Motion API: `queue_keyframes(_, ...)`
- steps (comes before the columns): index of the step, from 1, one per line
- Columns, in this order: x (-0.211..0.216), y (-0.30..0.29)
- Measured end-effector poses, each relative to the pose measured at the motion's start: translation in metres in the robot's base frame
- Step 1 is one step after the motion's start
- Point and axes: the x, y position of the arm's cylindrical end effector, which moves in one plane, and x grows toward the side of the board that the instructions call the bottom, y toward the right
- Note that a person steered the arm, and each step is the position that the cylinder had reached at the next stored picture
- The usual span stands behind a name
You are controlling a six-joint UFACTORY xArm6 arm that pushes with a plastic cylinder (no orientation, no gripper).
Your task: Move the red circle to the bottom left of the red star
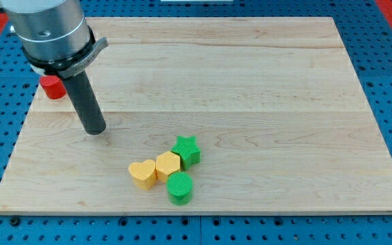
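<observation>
A red block [53, 87] sits near the board's left edge, partly hidden behind the arm; its shape does not show clearly. No second red block is in view; the arm's body covers the board's top left corner. My tip [95, 131] rests on the board below and to the right of the red block, a short way apart from it.
A cluster sits at the bottom middle of the wooden board [250, 82]: a green star [186, 150], a yellow hexagon [168, 165], a yellow heart [142, 173] and a green circle [180, 187]. Blue pegboard surrounds the board.
</observation>
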Motion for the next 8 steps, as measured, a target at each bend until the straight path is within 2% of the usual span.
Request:
queue_keyframes(1, 0.012, 0.000)
queue_keyframes(2, -0.003, -0.020)
queue_keyframes(4, -0.081, -0.100)
queue_keyframes(5, -0.083, -0.114)
queue_keyframes(6, -0.068, -0.138)
queue_keyframes(7, -0.070, -0.140)
queue_keyframes(8, -0.095, -0.140)
